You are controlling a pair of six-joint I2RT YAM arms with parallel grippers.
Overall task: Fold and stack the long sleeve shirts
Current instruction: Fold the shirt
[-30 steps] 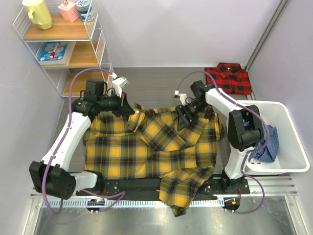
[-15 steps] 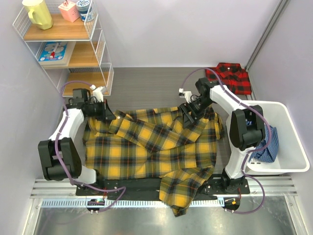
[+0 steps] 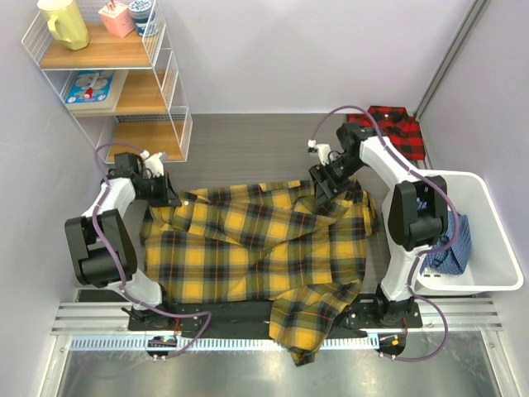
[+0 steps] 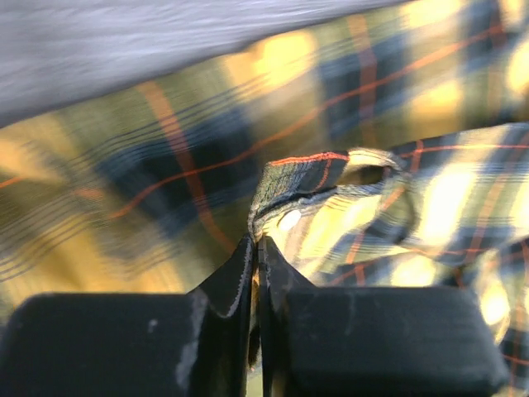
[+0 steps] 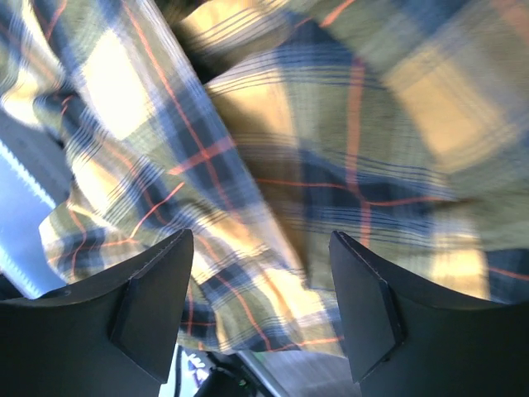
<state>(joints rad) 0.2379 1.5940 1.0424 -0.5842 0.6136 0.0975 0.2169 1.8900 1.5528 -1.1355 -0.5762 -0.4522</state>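
Far left: wire shelf [image 3: 107,78] beside the tabletop [image 3: 248,141]. Next, left hand [image 4: 254,241] pinched shut on a fold of the yellow plaid shirt [image 3: 256,248] at its far-left corner. Shirt spread mostly flat across the tabletop centre, one part hanging over the near edge. At the shirt's far-right edge, right hand [image 3: 324,184], fingers [image 5: 149,306] wide apart, plaid fabric filling the view beyond them. Far right corner: red-and-black shirt [image 3: 388,131], apart from the yellow one. Rightmost: white bin [image 3: 488,248] holding blue cloth [image 3: 450,244].
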